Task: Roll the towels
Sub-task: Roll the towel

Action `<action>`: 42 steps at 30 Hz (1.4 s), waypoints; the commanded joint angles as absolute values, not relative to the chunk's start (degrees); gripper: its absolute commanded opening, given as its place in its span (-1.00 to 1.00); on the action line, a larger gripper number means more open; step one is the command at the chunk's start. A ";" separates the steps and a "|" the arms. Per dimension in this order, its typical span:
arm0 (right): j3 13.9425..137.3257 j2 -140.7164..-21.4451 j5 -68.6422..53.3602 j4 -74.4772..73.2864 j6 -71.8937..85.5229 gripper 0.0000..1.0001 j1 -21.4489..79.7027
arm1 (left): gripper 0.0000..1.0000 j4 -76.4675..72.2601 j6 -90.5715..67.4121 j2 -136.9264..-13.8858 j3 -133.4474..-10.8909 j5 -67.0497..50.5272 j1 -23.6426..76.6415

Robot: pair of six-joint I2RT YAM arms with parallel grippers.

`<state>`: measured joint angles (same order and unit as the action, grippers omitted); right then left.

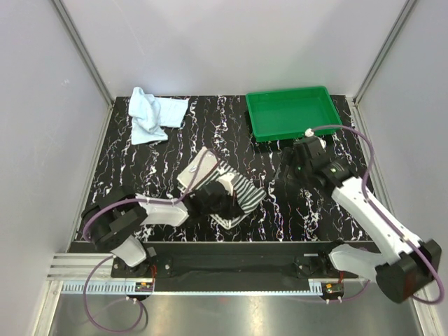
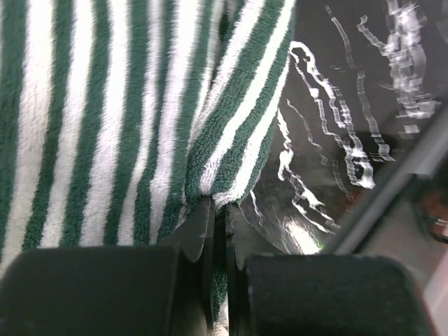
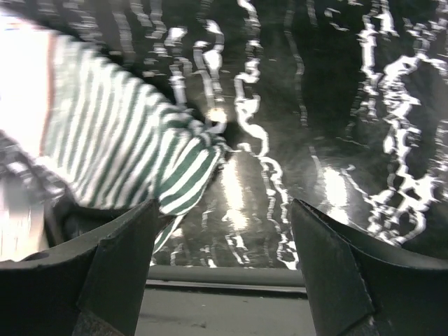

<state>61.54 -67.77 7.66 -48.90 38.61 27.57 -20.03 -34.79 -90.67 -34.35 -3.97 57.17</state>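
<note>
Pinching the striped towel (image 2: pixel 105 126) tight in the left gripper (image 2: pixel 218 210). Holding the right gripper (image 3: pixel 224 213) spread wide, empty, near it.

We see a striped towel (image 2: pixel 105 126) made of soft, fluffy cloth. The blue towel (image 1: pixel 150 115) is soft cloth too, and it looks dull, not shiny. The tray (image 1: pixel 290 115) is smooth green plastic with a little shine. The table top (image 3: pixel 336 105) is black with white veins like marble, smooth and very glossy. The left gripper (image 2: pixel 218 210) looks like dull black plastic. The plate (image 1: pixel 231 308) at the near edge is shiny metal.
</note>
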 commanded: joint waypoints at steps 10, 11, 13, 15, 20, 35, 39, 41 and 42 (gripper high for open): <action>37.03 -53.88 -15.55 -20.59 43.06 0.62 27.60 | -1.00 -54.29 -68.01 -95.79 -22.85 -35.59 39.82; 35.35 -53.44 -16.86 -16.48 43.94 0.62 27.86 | -1.00 -54.93 -69.51 -96.76 -22.76 -36.12 39.55; 31.05 -53.00 -17.31 -12.85 44.82 0.62 28.21 | -1.00 -57.29 -73.20 -98.87 -22.76 -36.56 38.85; 28.23 -53.43 -18.63 -5.65 46.93 0.61 28.48 | -1.00 -57.65 -75.74 -100.28 -22.94 -37.18 38.41; 22.77 -59.84 -18.82 8.59 52.02 0.56 30.40 | -1.00 -61.52 -79.54 -105.29 -22.76 -38.50 35.95; 23.73 -78.66 -11.16 22.32 56.07 0.30 36.47 | -1.00 -65.56 -83.67 -107.67 -18.90 -33.50 35.24; 23.38 -80.42 -9.85 25.04 57.39 0.21 36.56 | -1.00 -68.46 -85.43 -108.54 -17.14 -32.17 35.24; 23.20 -81.21 -9.49 26.89 58.00 0.20 36.65 | -1.00 -69.69 -85.78 -109.77 -17.14 -32.43 35.24; 23.20 -81.65 -9.41 27.33 58.18 0.20 36.82 | -1.00 -70.05 -86.22 -110.21 -17.14 -32.43 35.24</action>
<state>22.24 -80.64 -12.69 22.09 56.82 36.25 -67.29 -85.01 -108.14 -18.22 -34.24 35.62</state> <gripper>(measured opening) 0.602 0.046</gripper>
